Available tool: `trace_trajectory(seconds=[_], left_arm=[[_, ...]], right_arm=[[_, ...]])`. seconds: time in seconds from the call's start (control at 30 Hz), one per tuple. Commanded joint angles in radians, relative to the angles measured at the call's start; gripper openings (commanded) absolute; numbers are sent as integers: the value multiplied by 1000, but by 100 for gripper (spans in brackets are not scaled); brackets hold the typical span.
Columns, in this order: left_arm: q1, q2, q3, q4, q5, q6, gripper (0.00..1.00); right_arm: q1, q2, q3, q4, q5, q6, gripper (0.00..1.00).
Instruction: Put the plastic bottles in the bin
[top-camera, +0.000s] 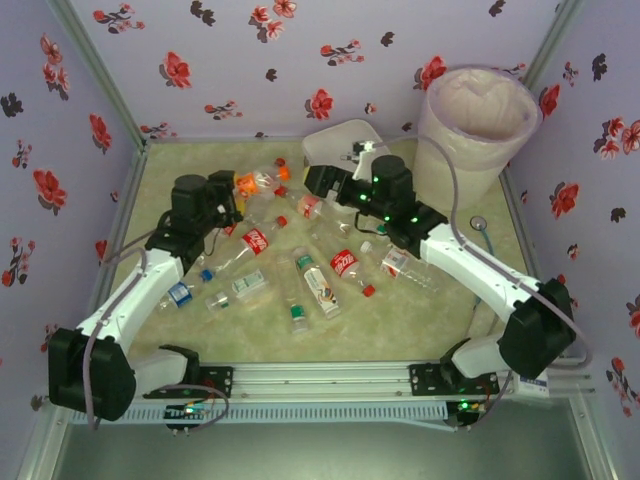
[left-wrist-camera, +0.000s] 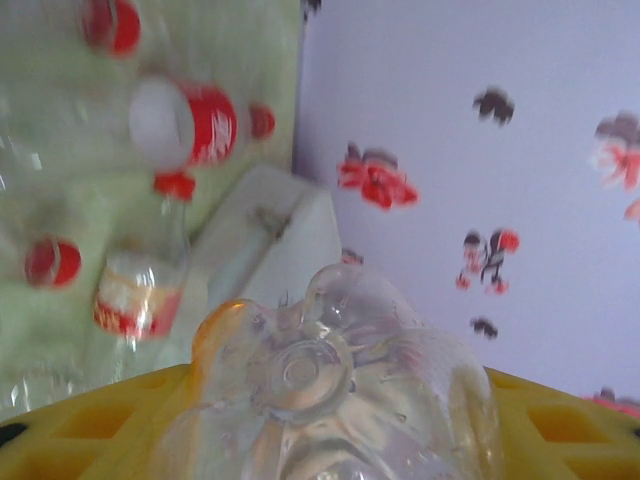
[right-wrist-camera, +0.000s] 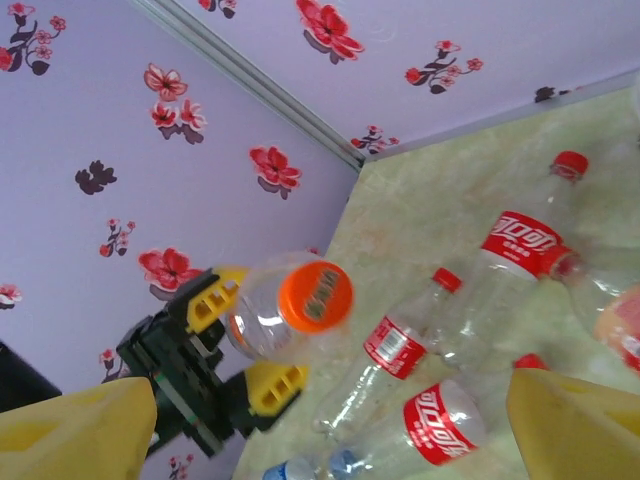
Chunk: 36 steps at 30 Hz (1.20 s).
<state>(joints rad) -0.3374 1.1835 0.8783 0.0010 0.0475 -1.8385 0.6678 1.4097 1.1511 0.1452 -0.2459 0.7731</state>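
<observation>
The bin (top-camera: 455, 160) stands at the table's (top-camera: 400, 320) far right corner. Most bottles (top-camera: 320, 288) lie scattered between the arms. The step in hand looks like carrying one bottle over. The right claw (right-wrist-camera: 330, 400) gapes wide on nothing, facing the left claw (right-wrist-camera: 245, 340), which is clamped round an orange-capped bottle (right-wrist-camera: 315, 297) held clear of the table. Next, I judge, that bottle must cross to the bin, perhaps by a pass: the right claw closes near the cap before the left lets go.

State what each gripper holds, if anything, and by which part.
Left gripper grips the orange-capped plastic bottle across its clear body; right gripper is open, holding nothing.
</observation>
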Motion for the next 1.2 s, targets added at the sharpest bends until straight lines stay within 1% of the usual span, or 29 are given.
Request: trace_trajectory(seconds=[0.0, 0.17, 0.23, 0.3, 0.37, 0.43, 0.7, 0.73, 0.8, 0.83, 0.87, 1.03, 1.1, 1.17], left_arm=[[-36, -4, 1, 56, -41, -33, 41], [-79, 8, 4, 65, -32, -19, 43], [-103, 20, -2, 71, -32, -27, 43], [-114, 38, -15, 118, -28, -40, 44], [-119, 50, -12, 132, -17, -29, 45], [-125, 51, 0, 106, -15, -4, 45], [-131, 57, 1, 99, -18, 13, 47], [-130, 59, 0, 102, -18, 14, 48], [-130, 61, -2, 103, -17, 14, 50], [-130, 60, -4, 105, -18, 14, 52], [-131, 59, -4, 108, -18, 20, 56], [-128, 46, -23, 129, -31, 38, 79], [-124, 23, -34, 122, -45, 69, 88], [-120, -16, -27, 54, -76, 120, 93]], right_arm=[[28, 37, 31, 106, 99, 47, 93], [36, 94, 34, 130, 92, 64, 93], [38, 113, 49, 129, 77, 71, 90], [39, 130, 57, 130, 62, 78, 86], [41, 141, 62, 134, 53, 84, 79], [41, 150, 61, 136, 40, 88, 72], [42, 147, 36, 141, 40, 117, 30], [42, 145, 40, 137, 42, 114, 27], [42, 139, 52, 115, 48, 100, 25], [42, 135, 57, 106, 54, 91, 24], [42, 131, 62, 96, 61, 79, 24], [39, 83, 120, -25, 115, -29, 22], [32, 45, 159, -115, 167, -127, 20], [17, 1, 206, -219, 244, -230, 18]])
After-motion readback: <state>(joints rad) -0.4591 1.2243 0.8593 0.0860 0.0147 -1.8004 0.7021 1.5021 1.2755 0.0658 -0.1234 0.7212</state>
